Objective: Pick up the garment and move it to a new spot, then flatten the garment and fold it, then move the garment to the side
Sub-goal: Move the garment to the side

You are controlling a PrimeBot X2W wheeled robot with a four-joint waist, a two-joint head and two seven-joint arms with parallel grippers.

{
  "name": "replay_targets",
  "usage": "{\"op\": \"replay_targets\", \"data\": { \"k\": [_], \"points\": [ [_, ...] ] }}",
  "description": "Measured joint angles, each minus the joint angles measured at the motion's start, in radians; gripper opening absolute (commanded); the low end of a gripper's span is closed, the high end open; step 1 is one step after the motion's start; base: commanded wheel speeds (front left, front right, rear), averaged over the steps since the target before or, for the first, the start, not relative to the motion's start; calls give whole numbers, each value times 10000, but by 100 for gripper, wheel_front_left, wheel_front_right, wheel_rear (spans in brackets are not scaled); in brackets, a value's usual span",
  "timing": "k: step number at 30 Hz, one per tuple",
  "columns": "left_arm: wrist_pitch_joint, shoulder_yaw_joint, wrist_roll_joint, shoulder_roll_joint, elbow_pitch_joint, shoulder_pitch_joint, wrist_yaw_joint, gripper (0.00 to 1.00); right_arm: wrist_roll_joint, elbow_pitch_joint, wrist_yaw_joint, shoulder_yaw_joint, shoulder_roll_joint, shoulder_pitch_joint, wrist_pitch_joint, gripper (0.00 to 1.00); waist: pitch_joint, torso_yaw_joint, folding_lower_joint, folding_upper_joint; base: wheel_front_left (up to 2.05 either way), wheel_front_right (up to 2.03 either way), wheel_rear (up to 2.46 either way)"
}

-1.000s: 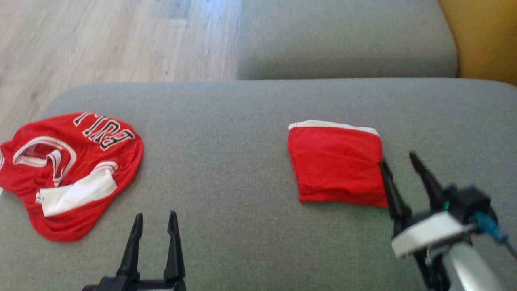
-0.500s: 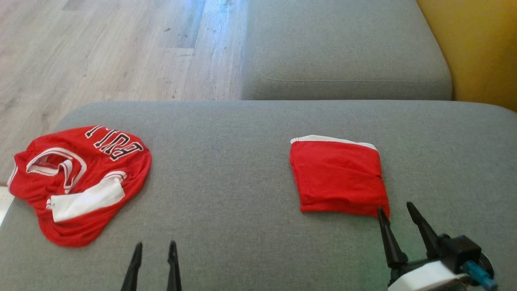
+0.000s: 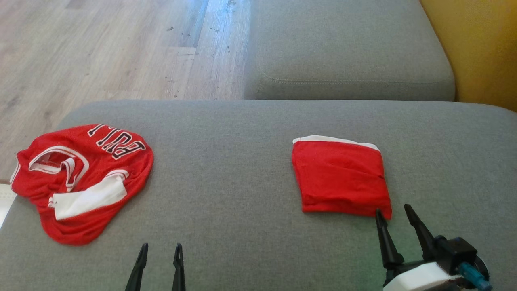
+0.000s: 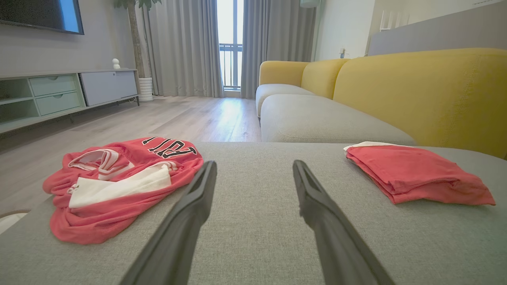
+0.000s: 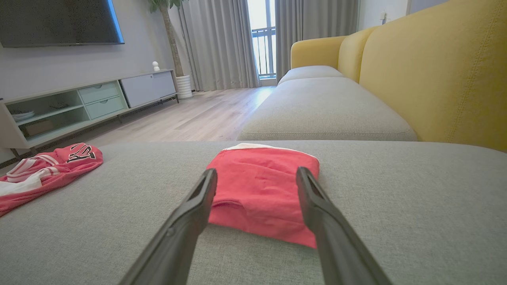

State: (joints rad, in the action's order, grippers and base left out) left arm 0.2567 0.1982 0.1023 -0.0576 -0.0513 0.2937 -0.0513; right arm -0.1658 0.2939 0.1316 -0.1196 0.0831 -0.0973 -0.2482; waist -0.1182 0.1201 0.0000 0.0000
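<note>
The folded red garment lies at eleven o'clock from the right gripper, which stands spread and empty; the left gripper is likewise spread and empty.

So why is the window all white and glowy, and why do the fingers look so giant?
Left wrist view: daylight washes out the window and shines off the wooden floor. Right wrist view: the fingers of the right hand look giant, probably because they sit close to a wide lens. Head view: sharp, with pale glare on the floor at the top.
</note>
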Motion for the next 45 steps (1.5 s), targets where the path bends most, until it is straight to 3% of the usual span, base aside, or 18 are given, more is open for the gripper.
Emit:
{"op": "replay_targets", "data": {
  "k": [20, 31, 36, 45],
  "points": [
    [0, -40, -245, 2, 17, -17, 63, 100, -2, 52, 0, 65, -119, -159, 0, 100, 100, -436, 0, 0, 0, 0, 0],
    [0, -155, -242, 6, 90, -504, 65, 100, -357, 598, 0, -142, -203, -15, 0, 100, 714, -615, 0, 0, 0, 0, 0],
    [0, -274, -242, 8, 284, -955, 150, 100, -1131, 1360, 0, -397, -58, 1174, 48, 100, 1250, -668, 0, 0, 0, 0, 0],
    [0, -267, -244, 31, 251, -2093, 616, 100, -2677, 2286, 0, -318, 313, 3930, 1808, 100, 2466, -603, 3, 0, 0, 0, 0]
  ]
}}
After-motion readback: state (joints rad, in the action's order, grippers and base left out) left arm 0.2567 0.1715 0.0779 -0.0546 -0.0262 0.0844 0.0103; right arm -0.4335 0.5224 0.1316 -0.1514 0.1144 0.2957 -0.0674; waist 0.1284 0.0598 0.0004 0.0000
